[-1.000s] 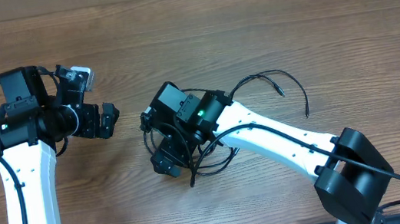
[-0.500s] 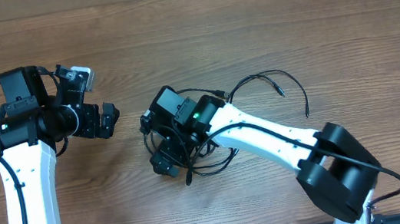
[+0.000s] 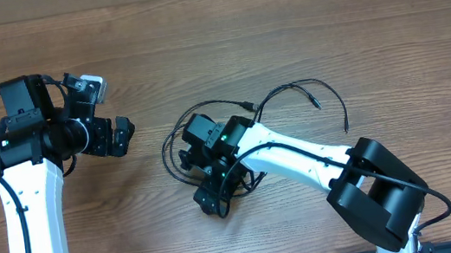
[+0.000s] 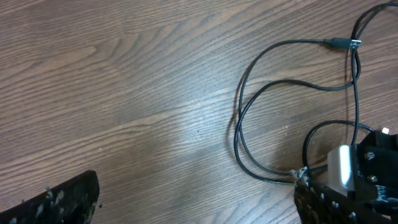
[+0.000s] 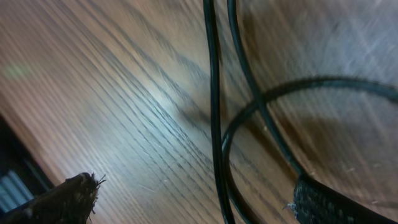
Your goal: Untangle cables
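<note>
My left tool (image 3: 121,137) hangs released, its dark speckled fingers (image 4: 68,198) spread over the grained wooden worktop (image 3: 299,21). Thin, glossy black cables (image 4: 239,121) loop mid-worktop beneath my right tool (image 3: 209,204), likewise released, its fuzzy pads (image 5: 71,196) straddling two strands.

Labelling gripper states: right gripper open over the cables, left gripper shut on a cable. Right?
No. The left gripper is open and holds nothing; the overhead view shows it off to the left, apart from the cables. The right gripper is open over the cables.
</note>
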`<action>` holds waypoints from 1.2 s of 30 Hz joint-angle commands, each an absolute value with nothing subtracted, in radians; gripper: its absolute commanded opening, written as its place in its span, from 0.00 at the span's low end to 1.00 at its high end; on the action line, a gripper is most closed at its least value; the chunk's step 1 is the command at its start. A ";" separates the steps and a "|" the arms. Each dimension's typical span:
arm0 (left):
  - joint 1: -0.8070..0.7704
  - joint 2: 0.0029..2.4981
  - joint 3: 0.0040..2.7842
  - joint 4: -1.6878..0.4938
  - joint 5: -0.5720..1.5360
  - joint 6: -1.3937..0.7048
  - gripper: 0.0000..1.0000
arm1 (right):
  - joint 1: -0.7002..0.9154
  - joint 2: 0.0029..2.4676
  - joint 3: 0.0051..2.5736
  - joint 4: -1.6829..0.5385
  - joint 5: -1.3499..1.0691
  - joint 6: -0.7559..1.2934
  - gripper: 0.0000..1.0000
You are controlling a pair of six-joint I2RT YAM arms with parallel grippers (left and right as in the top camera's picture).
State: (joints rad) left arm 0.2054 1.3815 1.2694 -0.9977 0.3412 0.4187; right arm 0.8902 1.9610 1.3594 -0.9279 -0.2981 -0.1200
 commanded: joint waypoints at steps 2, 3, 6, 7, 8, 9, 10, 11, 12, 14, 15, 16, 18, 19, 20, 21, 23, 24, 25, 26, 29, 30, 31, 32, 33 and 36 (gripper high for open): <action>0.209 1.386 1.272 -0.994 0.359 0.434 1.00 | 0.897 1.961 1.328 -0.912 -0.289 -0.136 0.98; 0.209 1.386 1.272 -0.994 0.359 0.434 1.00 | 0.897 1.961 1.328 -0.914 -0.289 -0.136 0.98; 0.209 1.386 1.272 -0.994 0.359 0.434 1.00 | 0.897 1.961 1.328 -0.912 -0.289 -0.136 0.99; 0.209 1.386 1.272 -0.994 0.359 0.434 1.00 | 0.897 1.961 1.328 -0.908 -0.289 -0.136 0.99; 0.209 1.386 1.272 -0.994 0.359 0.434 1.00 | 0.897 1.961 1.328 -0.902 -0.289 -0.136 0.99; 0.209 1.386 1.272 -0.994 0.359 0.434 1.00 | 0.897 1.961 1.328 -0.896 -0.289 -0.136 0.99; 0.209 1.386 1.272 -0.994 0.359 0.434 1.00 | 0.897 1.961 1.328 -0.891 -0.290 -0.136 0.98; 0.209 1.386 1.272 -0.994 0.359 0.434 1.00 | 0.897 1.961 1.328 -0.888 -0.290 -0.136 0.94; 0.209 1.386 1.272 -0.994 0.359 0.434 1.00 | 0.897 1.961 1.328 -0.888 -0.289 -0.136 0.86; 0.209 1.386 1.272 -0.994 0.359 0.434 1.00 | 0.897 1.961 1.328 -0.889 -0.289 -0.136 0.70; 0.209 1.386 1.272 -0.994 0.359 0.434 1.00 | 0.897 1.961 1.328 -0.891 -0.289 -0.136 0.63; 0.209 1.386 1.272 -0.994 0.359 0.434 1.00 | 0.897 1.961 1.328 -0.894 -0.289 -0.136 0.60; 0.209 1.386 1.272 -0.994 0.359 0.434 1.00 | 0.897 1.961 1.328 -0.908 -0.289 -0.141 0.57; 0.209 1.386 1.272 -0.994 0.359 0.434 1.00 | 0.897 1.961 1.328 -0.915 -0.289 -0.142 0.57; 0.209 1.386 1.272 -0.994 0.359 0.434 1.00 | 0.897 1.961 1.328 -0.923 -0.290 -0.150 0.57; 0.209 1.386 1.272 -0.994 0.359 0.434 1.00 | 0.897 1.961 1.328 -0.932 -0.290 -0.160 0.57; 0.209 1.386 1.272 -0.994 0.359 0.434 1.00 | 0.897 1.961 1.328 -0.945 -0.289 -0.167 0.58; 0.209 1.386 1.272 -0.994 0.359 0.434 1.00 | 0.897 1.961 1.328 -0.948 -0.290 -0.170 0.58; 0.209 1.386 1.272 -0.994 0.359 0.434 1.00 | 0.897 1.961 1.328 -0.949 -0.290 -0.170 0.58; 0.209 1.386 1.272 -0.994 0.359 0.434 1.00 | 0.897 1.961 1.328 -0.953 -0.290 -0.170 0.60; 0.209 1.386 1.272 -0.994 0.359 0.434 1.00 | 0.897 1.961 1.328 -0.970 -0.294 -0.192 0.62; 0.209 1.386 1.272 -0.994 0.359 0.434 1.00 | 0.897 1.961 1.328 -0.977 -0.294 -0.198 0.62; 0.209 1.386 1.272 -0.994 0.359 0.434 1.00 | 0.897 1.961 1.328 -0.983 -0.294 -0.209 0.62; 0.209 1.386 1.272 -0.994 0.359 0.434 1.00 | 0.897 1.961 1.328 -0.987 -0.294 -0.212 0.61; 0.209 1.386 1.272 -0.994 0.359 0.434 1.00 | 0.897 1.961 1.328 -0.991 -0.294 -0.215 0.60; 0.209 1.386 1.272 -0.994 0.359 0.434 1.00 | 0.897 1.961 1.328 -0.990 -0.294 -0.215 0.47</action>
State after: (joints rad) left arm 0.2054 1.3815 1.2694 -0.9977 0.3412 0.4194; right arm 0.8917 1.9610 1.3308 -0.9916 -0.2878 -0.1947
